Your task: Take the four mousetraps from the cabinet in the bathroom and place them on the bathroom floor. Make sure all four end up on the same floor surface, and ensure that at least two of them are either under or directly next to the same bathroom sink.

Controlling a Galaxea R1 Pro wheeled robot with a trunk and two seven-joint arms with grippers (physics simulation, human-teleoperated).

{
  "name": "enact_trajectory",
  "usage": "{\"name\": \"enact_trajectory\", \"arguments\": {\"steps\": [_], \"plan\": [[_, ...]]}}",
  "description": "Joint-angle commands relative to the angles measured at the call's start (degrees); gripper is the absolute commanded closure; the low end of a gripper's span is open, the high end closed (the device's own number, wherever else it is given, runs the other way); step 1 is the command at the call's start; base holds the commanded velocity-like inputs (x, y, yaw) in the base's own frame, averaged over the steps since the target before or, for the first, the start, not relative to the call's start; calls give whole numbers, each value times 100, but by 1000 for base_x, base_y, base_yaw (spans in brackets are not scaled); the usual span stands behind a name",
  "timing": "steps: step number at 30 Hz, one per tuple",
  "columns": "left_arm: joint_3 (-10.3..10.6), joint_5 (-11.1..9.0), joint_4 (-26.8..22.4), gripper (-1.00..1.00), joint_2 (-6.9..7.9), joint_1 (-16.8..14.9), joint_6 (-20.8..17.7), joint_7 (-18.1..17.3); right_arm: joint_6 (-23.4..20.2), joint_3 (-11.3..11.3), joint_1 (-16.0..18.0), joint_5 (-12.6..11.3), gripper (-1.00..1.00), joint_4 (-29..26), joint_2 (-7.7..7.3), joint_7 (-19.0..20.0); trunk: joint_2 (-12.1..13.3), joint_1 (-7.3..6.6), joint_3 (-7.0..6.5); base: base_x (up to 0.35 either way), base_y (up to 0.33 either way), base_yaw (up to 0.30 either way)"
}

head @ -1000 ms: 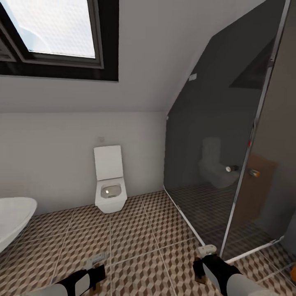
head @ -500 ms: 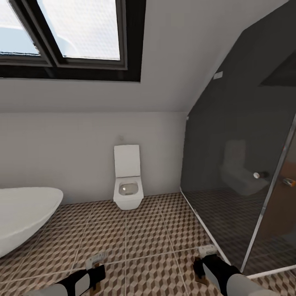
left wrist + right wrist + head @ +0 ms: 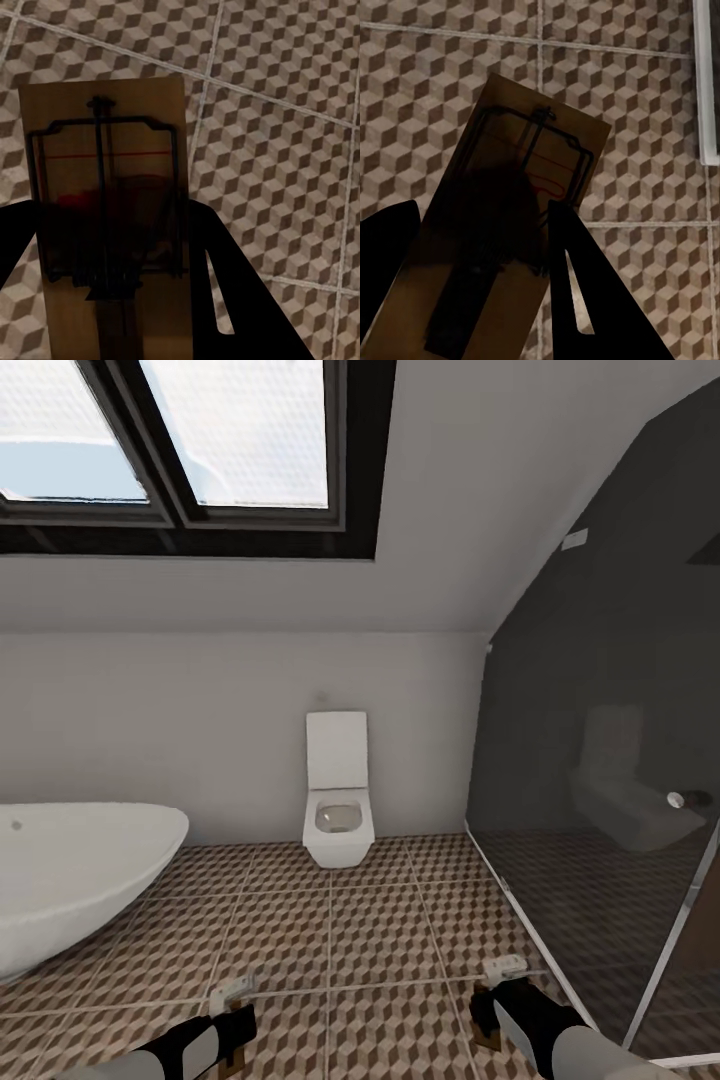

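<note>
— What are the arms carrying?

— My left gripper (image 3: 112,300) is clamped on a mousetrap (image 3: 105,217), and my right gripper (image 3: 480,292) grips a second mousetrap (image 3: 502,240). Both traps hang above the bathroom floor (image 3: 380,930).

— And from the head camera?

— I see the left gripper (image 3: 232,1015) and right gripper (image 3: 497,1000) low in view, the traps' brown wood showing below the fingers. A white toilet (image 3: 338,805) stands at the far wall, a bathtub (image 3: 70,870) on the left, a dark glass shower screen (image 3: 600,780) on the right.
</note>
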State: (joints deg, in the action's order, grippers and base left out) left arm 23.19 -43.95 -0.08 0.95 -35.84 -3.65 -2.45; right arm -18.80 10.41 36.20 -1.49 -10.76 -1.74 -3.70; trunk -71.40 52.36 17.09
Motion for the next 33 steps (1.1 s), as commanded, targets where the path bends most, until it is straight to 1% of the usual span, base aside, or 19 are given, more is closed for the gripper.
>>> {"name": "enact_trajectory", "arguments": {"steps": [1, 8, 11, 24, 27, 33], "plan": [[45, -43, -1, 100, 2, -4, -21, -19, -38, 40, 1, -17, 100, -13, -2, -22, -4, 0, 7, 0, 0, 13], [45, -57, -5, 100, 2, -9, -21, -19, -44, 40, 1, -17, 100, -14, -4, -41, -4, 0, 7, 7, 0, 3], [42, -71, -5, 100, 5, -7, -24, -19, -45, 40, 1, -14, 100, -14, 2, -43, -4, 0, 7, 180, 0, 0], [37, -81, -1, 100, 28, -10, -40, -19, -45, 37, 1, -24, 100, -14, 9, -52, -4, 0, 7, 313, 0, 1], [37, -79, -1, 100, 33, -9, -39, -19, -42, 31, 1, -26, 100, -14, -4, -52, -4, 0, 7, 325, 0, 138], [37, -79, -1, 100, 29, -9, -39, -19, -38, 23, 1, -27, 100, -14, -10, -52, -4, 0, 7, 309, 0, 245]]}}
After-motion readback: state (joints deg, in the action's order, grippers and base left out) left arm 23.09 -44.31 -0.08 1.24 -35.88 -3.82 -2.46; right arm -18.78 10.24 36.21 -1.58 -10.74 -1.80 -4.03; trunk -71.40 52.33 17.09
